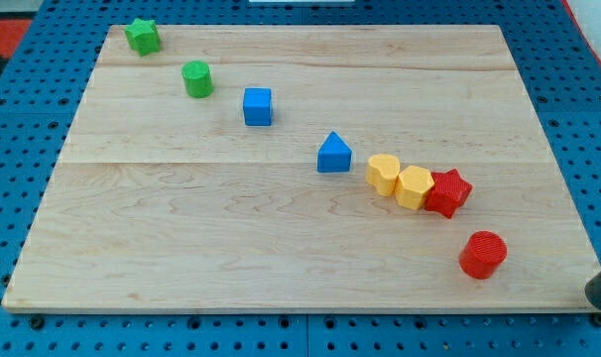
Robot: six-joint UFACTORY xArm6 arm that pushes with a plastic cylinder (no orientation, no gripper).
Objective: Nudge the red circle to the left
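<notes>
The red circle [482, 254] lies near the board's bottom right corner. A red star [448, 192] sits just above it and slightly to the left, apart from it. A dark rounded shape at the view's right edge is my tip [598, 299]. It is cut off by the frame, is over the board's bottom right corner, and is right of and a little below the red circle, with a clear gap between them.
Two yellow blocks [383, 174] [415, 186] touch in a row with the red star. Going up-left in a diagonal line are a blue triangle [333, 154], a blue cube [258, 106], a green circle [196, 78] and a green star [142, 36]. The wooden board [231, 238] rests on blue pegboard.
</notes>
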